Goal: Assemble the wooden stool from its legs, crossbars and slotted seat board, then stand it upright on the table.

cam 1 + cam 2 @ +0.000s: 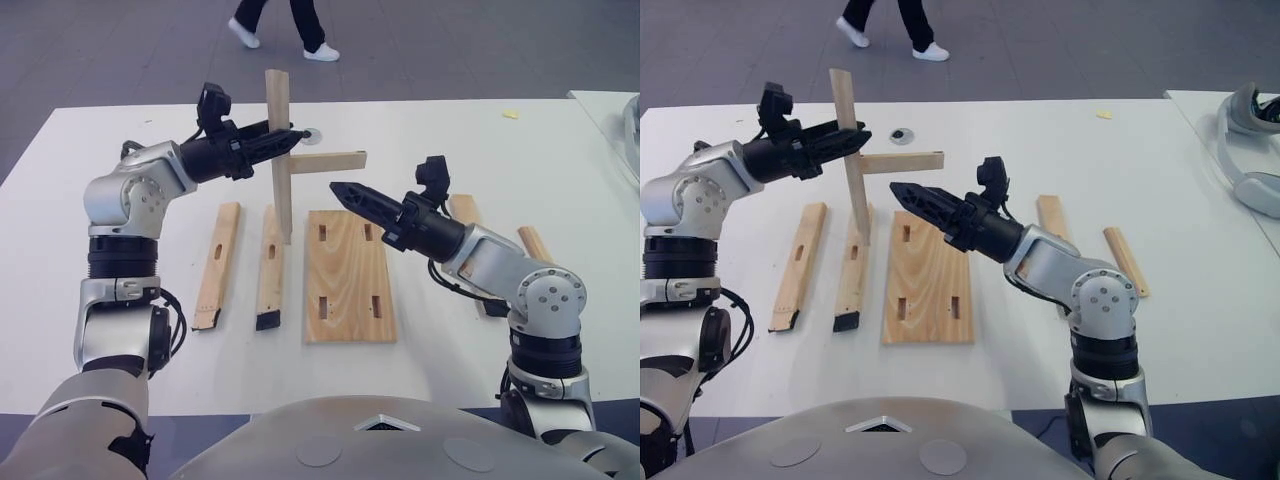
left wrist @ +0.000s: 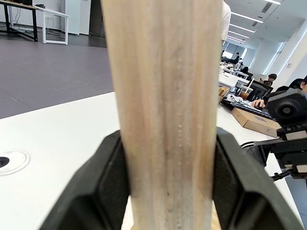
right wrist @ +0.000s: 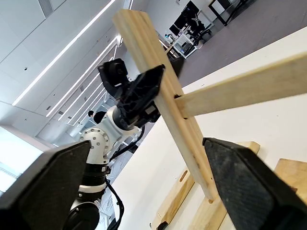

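Observation:
My left gripper [image 1: 288, 133] is shut on an upright wooden leg [image 1: 281, 150], held above the table with its lower end near the slotted seat board [image 1: 347, 275]. A crossbar [image 1: 330, 162] sticks out sideways from that leg toward my right. In the left wrist view the leg [image 2: 165, 115] stands between the two black fingers [image 2: 96, 191]. My right gripper [image 1: 347, 190] hovers open over the seat board's far end, just right of the held leg [image 3: 163, 96] and below the crossbar [image 3: 249, 86]. Two more legs [image 1: 218, 262] [image 1: 271, 265] lie flat, left of the board.
Another leg and a shorter crossbar lie right of the board, partly behind my right arm. A round grommet [image 1: 312, 133] sits in the table behind the held leg. A white headset [image 1: 1255, 150] rests on a neighbouring table at the far right.

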`<state>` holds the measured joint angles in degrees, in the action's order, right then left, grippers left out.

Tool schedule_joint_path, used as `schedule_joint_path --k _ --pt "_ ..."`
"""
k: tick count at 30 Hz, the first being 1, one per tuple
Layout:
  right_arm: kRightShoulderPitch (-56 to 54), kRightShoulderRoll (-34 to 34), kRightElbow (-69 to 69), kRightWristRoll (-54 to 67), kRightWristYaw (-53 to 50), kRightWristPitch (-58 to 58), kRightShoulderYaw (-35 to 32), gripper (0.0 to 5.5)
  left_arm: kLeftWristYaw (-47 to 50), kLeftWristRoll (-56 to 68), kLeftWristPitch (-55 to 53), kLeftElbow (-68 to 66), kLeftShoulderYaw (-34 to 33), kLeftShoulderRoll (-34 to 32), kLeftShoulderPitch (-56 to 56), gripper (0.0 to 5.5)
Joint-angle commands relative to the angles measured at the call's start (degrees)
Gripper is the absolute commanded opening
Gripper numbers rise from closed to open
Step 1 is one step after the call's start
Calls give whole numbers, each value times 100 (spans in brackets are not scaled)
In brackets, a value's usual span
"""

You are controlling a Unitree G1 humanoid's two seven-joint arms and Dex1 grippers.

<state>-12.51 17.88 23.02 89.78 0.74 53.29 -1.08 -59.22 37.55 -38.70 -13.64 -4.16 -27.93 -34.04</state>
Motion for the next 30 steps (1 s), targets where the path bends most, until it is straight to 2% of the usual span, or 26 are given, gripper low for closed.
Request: schedule_joint_path --k 1,5,9,13,22,30 --pt "-735 421 -112 234 101 -29 -390 436 16 -164 349 119 9 116 66 207" --pt "-2696 1387 -1234 364 636 -55 -1177 436 48 -24 638 479 -123 295 213 207" --pt "-3600 1808 -2386 -427 1372 -60 -1260 436 -245 380 606 1460 -183 269 470 207" --pt "-3473 1699 -2526 -835 1618 24 -1227 436 -313 655 567 2176 -164 307 844 207" --pt "-3253 1627 -2551 -1211 1716 200 -1445 436 248 1229 362 3648 -37 548 1968 207" --pt "-3044 1569 -2462 -1300 1681 326 -1626 436 -169 747 954 4065 284 140 2473 207"
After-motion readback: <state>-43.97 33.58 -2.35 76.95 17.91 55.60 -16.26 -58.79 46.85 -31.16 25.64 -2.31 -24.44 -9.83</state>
